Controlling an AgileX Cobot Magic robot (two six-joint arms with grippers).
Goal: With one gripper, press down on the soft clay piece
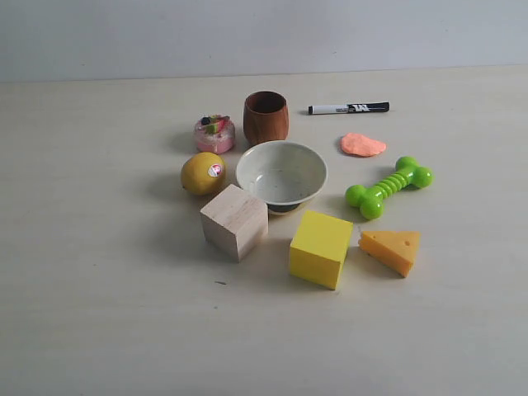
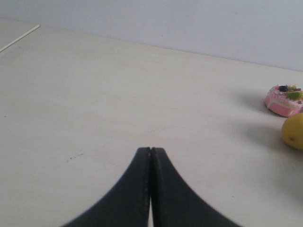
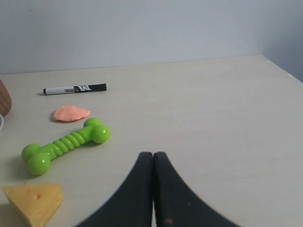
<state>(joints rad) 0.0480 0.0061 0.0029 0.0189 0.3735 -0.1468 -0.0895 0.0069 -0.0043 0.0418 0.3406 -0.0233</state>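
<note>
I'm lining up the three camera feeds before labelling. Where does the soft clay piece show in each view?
Exterior view: the soft clay piece lies right of centre, between the marker and the green bone toy.
Left wrist view: not in it.
Right wrist view: the soft clay piece lies between the same marker and green bone toy.
Shared landmark: the green bone toy, close beside the clay in both views that show it.

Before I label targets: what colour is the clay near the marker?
The clay is salmon-orange; clearest in the exterior view.
</note>
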